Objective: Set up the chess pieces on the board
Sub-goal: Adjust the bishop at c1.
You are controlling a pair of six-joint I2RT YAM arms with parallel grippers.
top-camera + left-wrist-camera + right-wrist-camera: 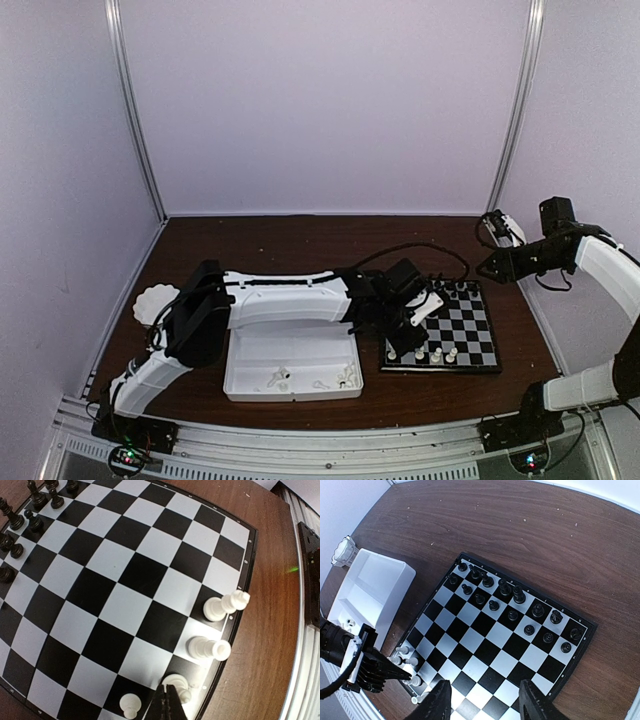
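White chess pieces (210, 647) edge the board (125, 575) beside the closed left end effector (167, 707); right end effector (485, 687) parted, empty.

Nothing really readable here tbh, just tiny white marks (245, 562) on the rim of the flat black-and-white checked chessboard (142, 575), too blurry.

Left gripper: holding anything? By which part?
Nothing. The left gripper is shut, its tip overlapping a white chess piece on the edge row of the board; a pinch isn't visible. Right gripper holds nothing.
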